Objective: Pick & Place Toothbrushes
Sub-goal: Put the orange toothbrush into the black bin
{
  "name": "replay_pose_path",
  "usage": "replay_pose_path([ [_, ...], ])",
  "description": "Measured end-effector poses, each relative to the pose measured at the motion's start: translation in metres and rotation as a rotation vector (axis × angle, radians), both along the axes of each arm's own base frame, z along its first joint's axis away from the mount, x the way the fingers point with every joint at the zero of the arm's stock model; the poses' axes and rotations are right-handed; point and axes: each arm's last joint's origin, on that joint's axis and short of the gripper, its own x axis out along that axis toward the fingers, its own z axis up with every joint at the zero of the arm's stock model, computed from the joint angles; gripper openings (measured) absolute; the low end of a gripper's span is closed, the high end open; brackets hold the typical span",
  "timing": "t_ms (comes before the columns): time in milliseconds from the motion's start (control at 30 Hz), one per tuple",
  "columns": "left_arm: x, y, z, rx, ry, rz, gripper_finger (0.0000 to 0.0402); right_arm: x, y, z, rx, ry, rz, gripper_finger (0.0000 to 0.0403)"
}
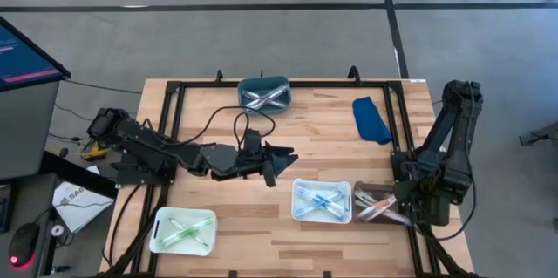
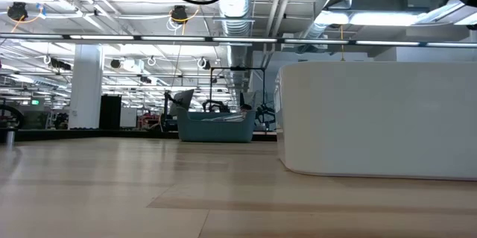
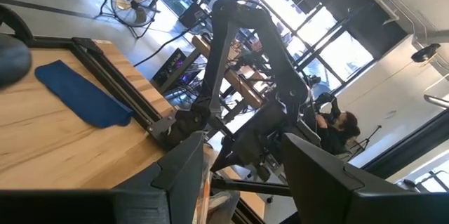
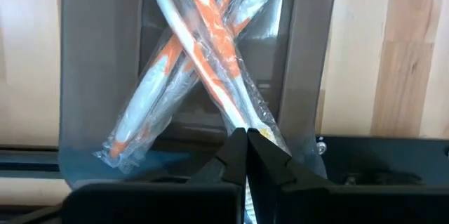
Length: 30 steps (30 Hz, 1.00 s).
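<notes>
R tool (image 4: 245,140) clenched at brown tray (image 4: 84,76), 4 o'clock on worktop (image 1: 331,152).
Its tips meet at the wrapped orange/white toothbrushes (image 4: 203,48) crossed in that tray; grip on one can't be told. L tool (image 1: 281,163) mid-worktop, released, empty. Far: teal tray (image 1: 264,92) at 12.

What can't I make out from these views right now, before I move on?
- Right gripper: shut at the wrapped toothbrushes in the dark tray; the wrist view doesn't show whether it pinches a wrapper.
- High view: the right arm covers part of that tray.
- Low view: the white tray blocks everything behind it; neither gripper shows.
- Left gripper: open over bare table.
</notes>
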Motion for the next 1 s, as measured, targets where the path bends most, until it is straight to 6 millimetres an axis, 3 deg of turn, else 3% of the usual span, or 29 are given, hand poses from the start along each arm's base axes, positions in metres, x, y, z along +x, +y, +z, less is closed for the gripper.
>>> replay_pose_path([
  [433,0.0,0.0,-0.004,-0.082,-0.017,-0.015,0.0187,0.02,-0.013,0.015,0.048,0.138,-0.373,0.0],
  [767,0.0,0.003,-0.004,-0.081,-0.017,-0.007,0.0187,0.028,-0.008,0.015,0.118,0.105,-0.337,0.0],
  [1000,0.0,0.002,-0.004,-0.075,-0.015,-0.008,0.0187,0.034,-0.005,-0.003,0.188,0.08,-0.371,0.0],
])
